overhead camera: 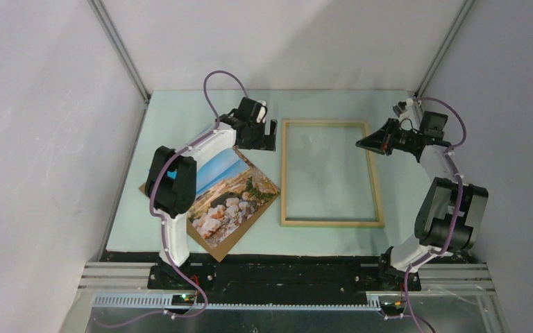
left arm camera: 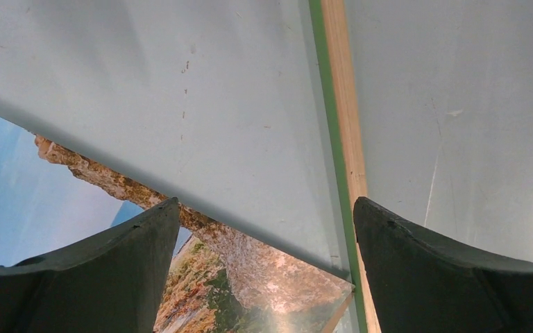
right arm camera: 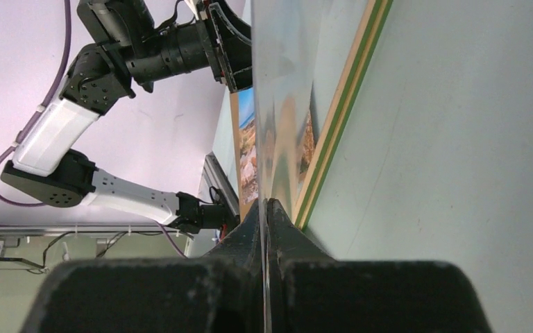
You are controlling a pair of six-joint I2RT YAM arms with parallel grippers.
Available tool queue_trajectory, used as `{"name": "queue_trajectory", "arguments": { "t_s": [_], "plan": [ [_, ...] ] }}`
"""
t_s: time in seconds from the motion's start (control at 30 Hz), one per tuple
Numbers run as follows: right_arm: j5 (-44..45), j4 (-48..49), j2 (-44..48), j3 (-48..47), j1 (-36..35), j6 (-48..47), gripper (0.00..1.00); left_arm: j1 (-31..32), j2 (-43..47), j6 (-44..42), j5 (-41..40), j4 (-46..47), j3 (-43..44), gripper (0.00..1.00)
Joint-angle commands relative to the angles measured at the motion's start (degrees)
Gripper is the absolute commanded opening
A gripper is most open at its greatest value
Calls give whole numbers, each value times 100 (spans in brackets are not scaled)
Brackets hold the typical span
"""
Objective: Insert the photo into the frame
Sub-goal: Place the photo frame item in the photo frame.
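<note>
The photo (overhead camera: 232, 194) lies face up and askew on the table's left half, its brown board showing along the near edge. To its right the frame (overhead camera: 330, 222) lies flat, light wood upward. My left gripper (overhead camera: 264, 135) hovers open and empty between the photo's far corner and the frame's left rail. The left wrist view shows the photo (left arm camera: 14, 208), the frame's rail (left arm camera: 343, 104) and open space around my gripper (left arm camera: 264, 208). My right gripper (overhead camera: 371, 143) (right arm camera: 267, 208) is shut on a thin clear pane (right arm camera: 264, 104) over the frame (right arm camera: 340, 104).
The clear pane (overhead camera: 326, 166) is faint in the top view and mirrors the photo. Grey walls and metal posts (overhead camera: 121, 52) close in the pale green table (overhead camera: 180, 111). The left arm (right arm camera: 111, 55) shows beyond the pane in the right wrist view.
</note>
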State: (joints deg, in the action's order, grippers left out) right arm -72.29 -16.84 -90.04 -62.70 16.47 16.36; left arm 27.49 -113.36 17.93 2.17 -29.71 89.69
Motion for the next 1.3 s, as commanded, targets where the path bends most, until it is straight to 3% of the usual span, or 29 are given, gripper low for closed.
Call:
{"name": "queue_trajectory", "arguments": {
  "t_s": [0.0,0.5,0.77,1.27],
  "plan": [
    [-321,803,-83,-30,-110,726,0,-5,147,-179,164,71,-13,100],
    [-168,1217,-978,-33,-384,870,0,-26,11,-122,500,106,-22,100],
    [505,-426,-1642,-419,-324,-634,0,-24,-27,-122,511,119,-68,99],
    [1031,-1145,-1991,-673,-127,-1546,0,-15,-134,-36,620,123,-17,99]
  ]
}}
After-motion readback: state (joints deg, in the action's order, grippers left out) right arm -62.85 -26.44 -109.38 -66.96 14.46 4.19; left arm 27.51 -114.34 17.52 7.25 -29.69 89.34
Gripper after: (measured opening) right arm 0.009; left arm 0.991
